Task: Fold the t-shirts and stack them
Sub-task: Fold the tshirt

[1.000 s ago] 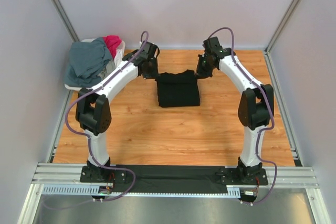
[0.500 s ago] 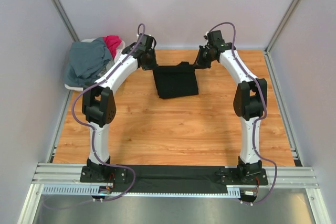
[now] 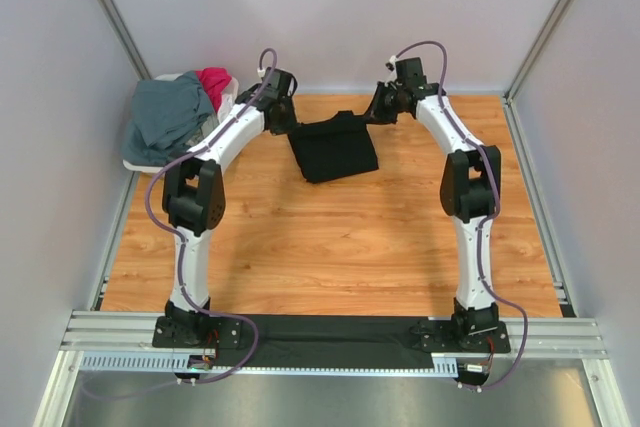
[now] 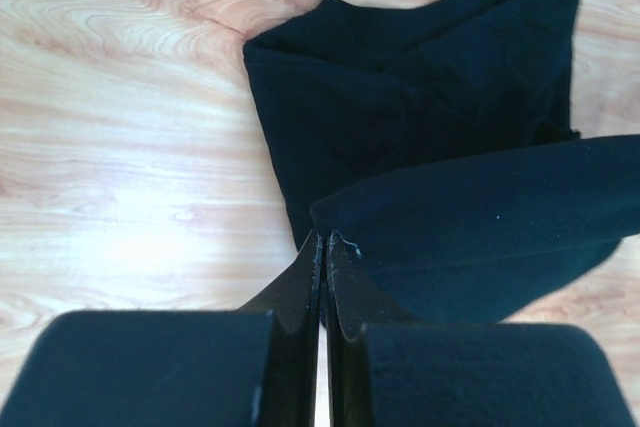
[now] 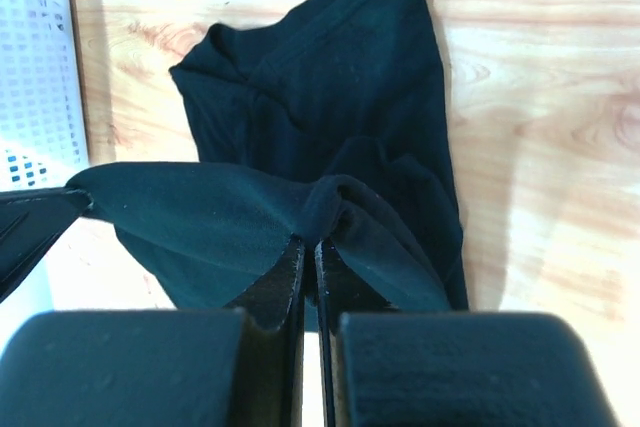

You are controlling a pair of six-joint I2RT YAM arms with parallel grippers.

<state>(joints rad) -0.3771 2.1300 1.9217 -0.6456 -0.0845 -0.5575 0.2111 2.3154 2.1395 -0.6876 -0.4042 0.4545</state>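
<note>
The black t-shirt (image 3: pixel 334 150) lies folded on the wooden table near the back, its far edge lifted. My left gripper (image 3: pixel 288 125) is shut on the shirt's far left corner; in the left wrist view the gripper (image 4: pixel 325 239) pinches the black t-shirt (image 4: pixel 420 107) cloth. My right gripper (image 3: pixel 372 114) is shut on the far right corner; in the right wrist view that gripper (image 5: pixel 310 243) bunches the black t-shirt (image 5: pixel 330 97). The grey-blue t-shirt (image 3: pixel 167 119) and the magenta-red t-shirt (image 3: pixel 214 82) sit heaped in the basket at the back left.
A white plastic basket (image 3: pixel 228 97) stands at the back left corner, its perforated wall (image 5: pixel 35 67) showing in the right wrist view. Grey walls close in the table on three sides. Bare wood (image 3: pixel 330 247) stretches between the shirt and the arm bases.
Both grippers have moved toward the back of the table, pulling the black t-shirt's far edge with them. The shirt has slid back and turned slightly.
</note>
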